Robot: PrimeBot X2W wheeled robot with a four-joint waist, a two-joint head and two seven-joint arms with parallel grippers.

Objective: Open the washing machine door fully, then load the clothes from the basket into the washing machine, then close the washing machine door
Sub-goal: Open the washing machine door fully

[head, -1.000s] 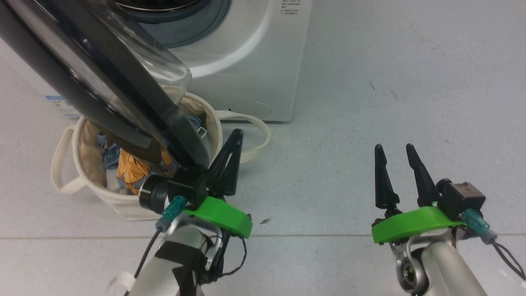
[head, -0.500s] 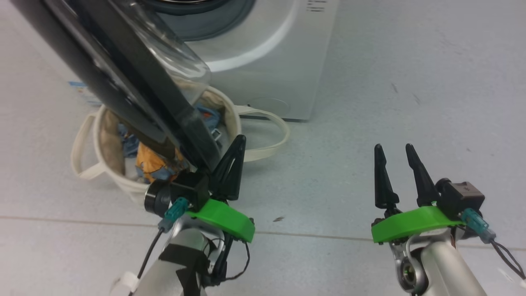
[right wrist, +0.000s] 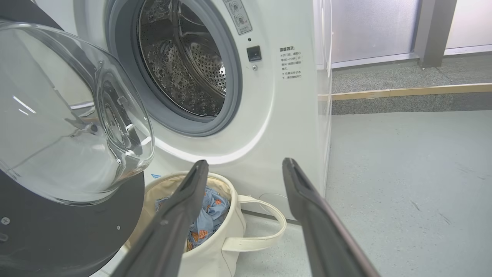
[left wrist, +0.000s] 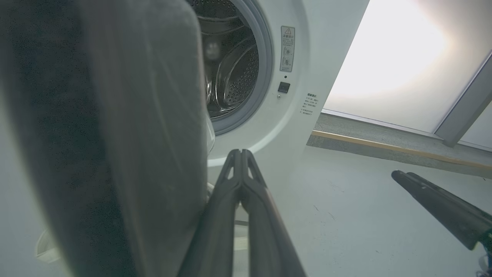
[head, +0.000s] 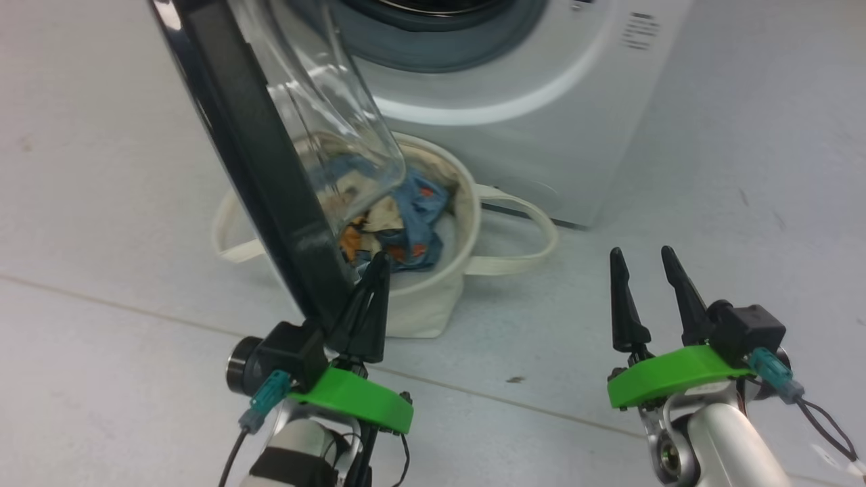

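Observation:
The washing machine [head: 541, 128] stands at the top, its steel drum [right wrist: 184, 61] uncovered. Its door [head: 257, 162] hangs open, nearly edge-on in the head view, black rim to the left and glass bowl [right wrist: 69, 123] bulging toward the washer. Below the door sits the cream basket [head: 426, 297] with blue and orange clothes [head: 409, 216] inside. My left gripper [head: 377, 264] is shut, with its fingers [left wrist: 240, 181] against the inner side of the door's lower rim [left wrist: 115, 154]. My right gripper [head: 641, 253] hangs open and empty over the floor, to the right of the basket [right wrist: 215, 254].
Grey floor with a seam line [head: 507, 402] spreads to the right of the basket. Behind the washer's right side run a raised kerb with a wooden strip [right wrist: 403, 92] and a frosted glass wall [right wrist: 373, 27]. One basket handle [head: 528, 230] loops toward my right gripper.
The head camera has turned, shifting the whole scene right. The door has swung wider and stands more edge-on, with my left gripper still at its lower rim. More of the clothes show.

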